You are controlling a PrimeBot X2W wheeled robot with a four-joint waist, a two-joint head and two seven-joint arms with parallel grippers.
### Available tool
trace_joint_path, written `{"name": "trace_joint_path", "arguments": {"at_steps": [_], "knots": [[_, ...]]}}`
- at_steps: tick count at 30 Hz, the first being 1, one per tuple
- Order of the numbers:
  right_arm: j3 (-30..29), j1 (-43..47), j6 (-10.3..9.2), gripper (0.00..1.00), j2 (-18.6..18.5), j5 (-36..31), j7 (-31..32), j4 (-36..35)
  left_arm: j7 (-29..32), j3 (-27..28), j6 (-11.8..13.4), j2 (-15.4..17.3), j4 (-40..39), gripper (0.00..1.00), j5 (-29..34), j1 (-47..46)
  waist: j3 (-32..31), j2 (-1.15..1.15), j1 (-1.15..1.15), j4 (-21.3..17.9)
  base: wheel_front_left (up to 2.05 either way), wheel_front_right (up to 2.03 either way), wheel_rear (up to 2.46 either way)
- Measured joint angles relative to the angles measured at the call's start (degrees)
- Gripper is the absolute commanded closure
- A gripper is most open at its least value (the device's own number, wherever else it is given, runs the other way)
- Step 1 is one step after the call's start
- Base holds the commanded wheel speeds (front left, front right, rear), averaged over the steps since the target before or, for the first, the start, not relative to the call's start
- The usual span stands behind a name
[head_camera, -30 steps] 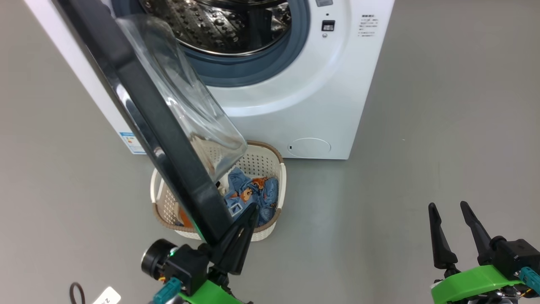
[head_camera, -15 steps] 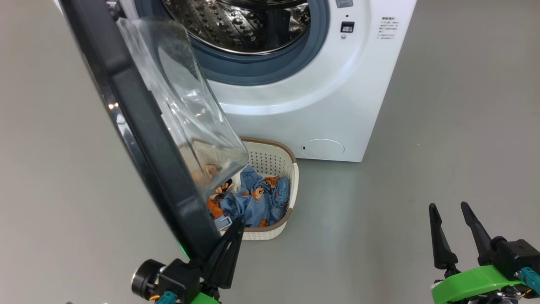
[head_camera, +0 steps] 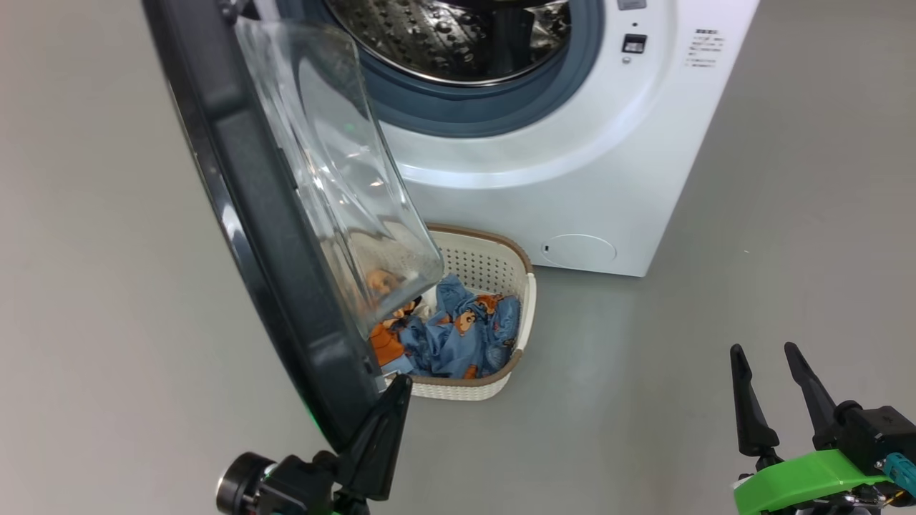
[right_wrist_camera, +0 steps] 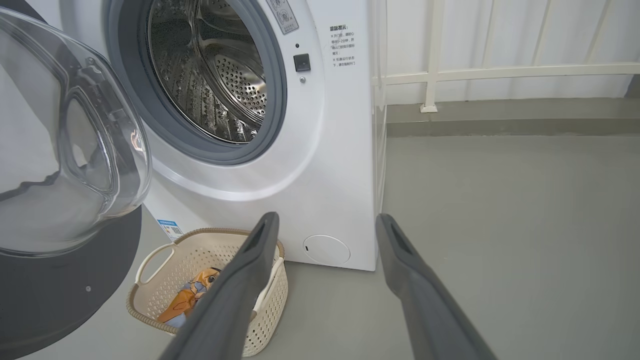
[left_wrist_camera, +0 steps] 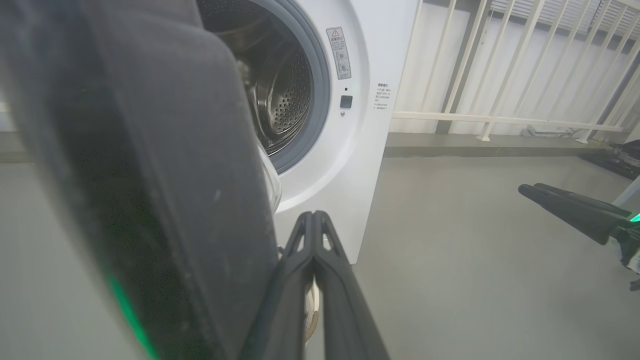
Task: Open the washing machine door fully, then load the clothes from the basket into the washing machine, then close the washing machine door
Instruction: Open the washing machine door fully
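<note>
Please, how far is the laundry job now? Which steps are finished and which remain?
Done: the washing machine door stands wide open, the drum of the washing machine exposed. In hand: the shut left gripper sits at the door's lower rim, seemingly to push it fully open; the right gripper is open, idle. Left: the clothes lie in the basket, none loaded; then closing the door.

Left gripper (head_camera: 401, 383) fingers pressed together, right gripper (head_camera: 763, 350) fingers spread apart, both pointing forward

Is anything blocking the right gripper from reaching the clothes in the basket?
Nothing visible does. Bare floor lies between the right gripper and the basket. The washing machine door hangs over the basket's left side, but the clothes on its right lie uncovered.
</note>
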Motion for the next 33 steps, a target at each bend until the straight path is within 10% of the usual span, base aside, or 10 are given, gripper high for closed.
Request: {"name": "trace_joint_path", "arguments": {"at_steps": [33], "knots": [[0.9, 1.1, 0.01, 0.00, -0.9, -0.1, 0.0, 0.3, -0.1, 14.7, 7.0, 4.4, 3.5, 1.00, -4.4, 2.5, -2.9, 0.00, 0.00, 6.7, 0.00, 0.00, 0.00]]}}
